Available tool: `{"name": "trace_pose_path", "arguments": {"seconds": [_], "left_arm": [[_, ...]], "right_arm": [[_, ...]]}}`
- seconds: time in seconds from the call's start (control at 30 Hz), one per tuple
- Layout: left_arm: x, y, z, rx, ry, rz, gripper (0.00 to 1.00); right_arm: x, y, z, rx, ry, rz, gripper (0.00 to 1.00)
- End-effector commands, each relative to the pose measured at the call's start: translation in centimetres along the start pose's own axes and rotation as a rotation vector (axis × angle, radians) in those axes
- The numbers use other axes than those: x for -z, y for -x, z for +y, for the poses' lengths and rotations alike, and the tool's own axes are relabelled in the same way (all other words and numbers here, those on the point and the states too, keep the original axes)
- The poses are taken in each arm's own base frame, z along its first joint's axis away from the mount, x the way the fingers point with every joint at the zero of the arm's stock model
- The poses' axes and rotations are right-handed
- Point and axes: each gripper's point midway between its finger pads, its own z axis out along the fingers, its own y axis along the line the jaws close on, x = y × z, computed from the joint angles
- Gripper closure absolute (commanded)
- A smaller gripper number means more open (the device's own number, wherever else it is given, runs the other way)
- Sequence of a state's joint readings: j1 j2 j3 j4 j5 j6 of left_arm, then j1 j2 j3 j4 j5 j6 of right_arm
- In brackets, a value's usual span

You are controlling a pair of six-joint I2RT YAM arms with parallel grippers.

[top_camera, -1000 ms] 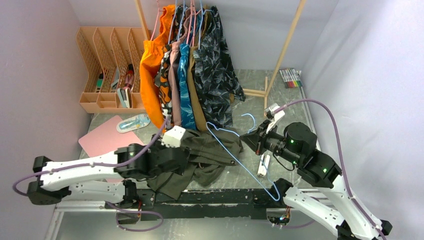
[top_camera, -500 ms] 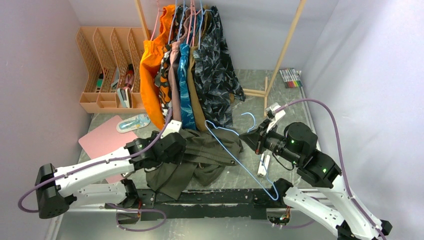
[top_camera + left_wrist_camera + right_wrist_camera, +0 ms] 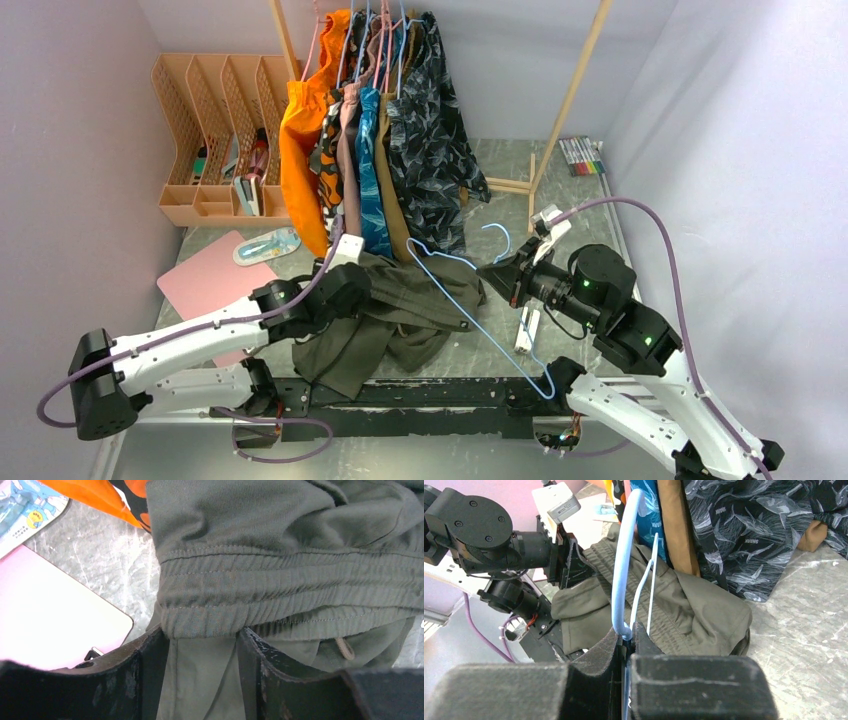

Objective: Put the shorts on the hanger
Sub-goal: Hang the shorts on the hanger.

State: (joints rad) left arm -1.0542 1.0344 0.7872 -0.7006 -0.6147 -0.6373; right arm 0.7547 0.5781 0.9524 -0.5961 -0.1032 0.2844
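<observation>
Astride the waistband of the shorts [image 3: 280,580], left fingers [image 3: 150,680] stand half-open; right fingers [image 3: 599,654] clamp the hanger [image 3: 621,570]

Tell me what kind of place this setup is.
Most likely a lab test cell staged as a wardrobe corner: a wooden rack hung with clothes, plain lilac partition walls close around, and robot arms fixed at the table edge.

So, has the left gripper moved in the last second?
Yes. The left gripper shifted up the view, toward the hanging clothes, and now straddles the waistband of the shorts.
</observation>
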Motion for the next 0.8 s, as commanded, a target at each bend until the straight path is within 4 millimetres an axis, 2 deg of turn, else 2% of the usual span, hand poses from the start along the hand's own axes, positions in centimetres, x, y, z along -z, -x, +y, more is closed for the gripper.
{"name": "trace_pose_path", "arguments": {"seconds": [0.0, 0.1, 0.3, 0.43, 0.57, 0.77], "left_arm": [[0.2, 2.7, -0.2, 0.035, -0.028, -0.126, 0.46], [0.4, 4.1, -0.5, 0.026, -0.046, -0.185, 0.53], [1.1, 7.4, -1.4, 0.021, -0.067, -0.29, 0.72], [1.6, 9.3, -2.3, 0.027, -0.096, -0.323, 0.91], [1.5, 10.5, -3.2, 0.031, -0.104, -0.314, 0.93], [1.6, 12.4, -4.5, 0.018, -0.124, -0.314, 0.93]], "right_arm": [[0.6, 0.9, 0.6, 0.007, 0.027, -0.036, 1.0], [0.7, 0.9, 0.9, 0.01, 0.042, -0.038, 1.0], [1.0, 0.7, 2.1, 0.022, 0.109, -0.014, 1.0], [1.4, -0.3, 3.8, 0.042, 0.214, 0.053, 1.0], [0.7, -2.7, 4.2, 0.046, 0.263, 0.178, 1.0], [-0.7, -2.6, 3.1, 0.052, 0.196, 0.21, 1.0]]}}
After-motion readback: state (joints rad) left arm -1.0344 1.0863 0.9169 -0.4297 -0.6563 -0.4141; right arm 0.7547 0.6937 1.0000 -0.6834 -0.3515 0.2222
